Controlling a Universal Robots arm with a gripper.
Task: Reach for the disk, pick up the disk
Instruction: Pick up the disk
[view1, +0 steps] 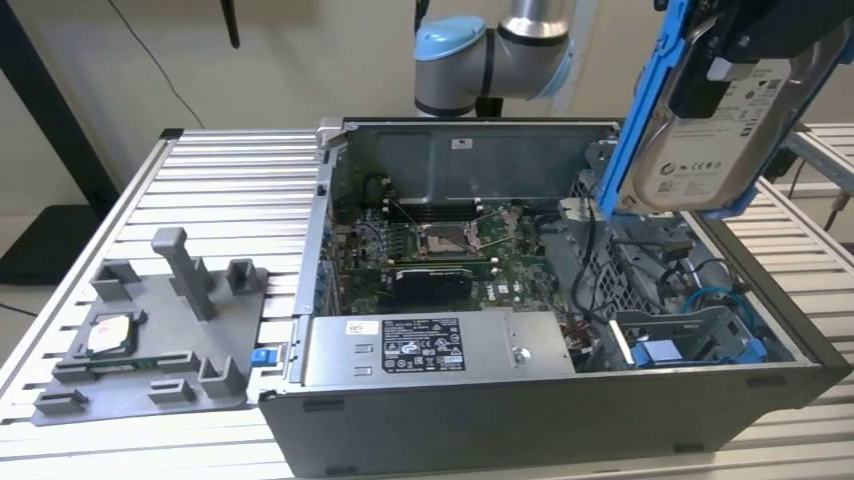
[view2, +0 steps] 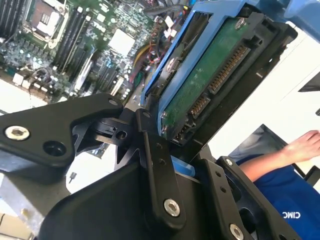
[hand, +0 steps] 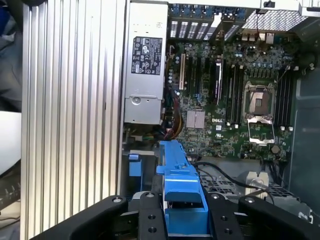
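Gripper pinches the disk by its blue rails, upright, clear above the case.

Your arm stands at the far side, its wrist raised high toward the exterior view's right. Your gripper hangs well above the table, black fingers clamped on the disk, holding it upright and slightly tilted.

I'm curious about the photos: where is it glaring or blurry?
In the second wrist view, white glare washes out the background beside the disk and the circuit board looks soft; in the exterior view the computer case is evenly lit, its front dim.
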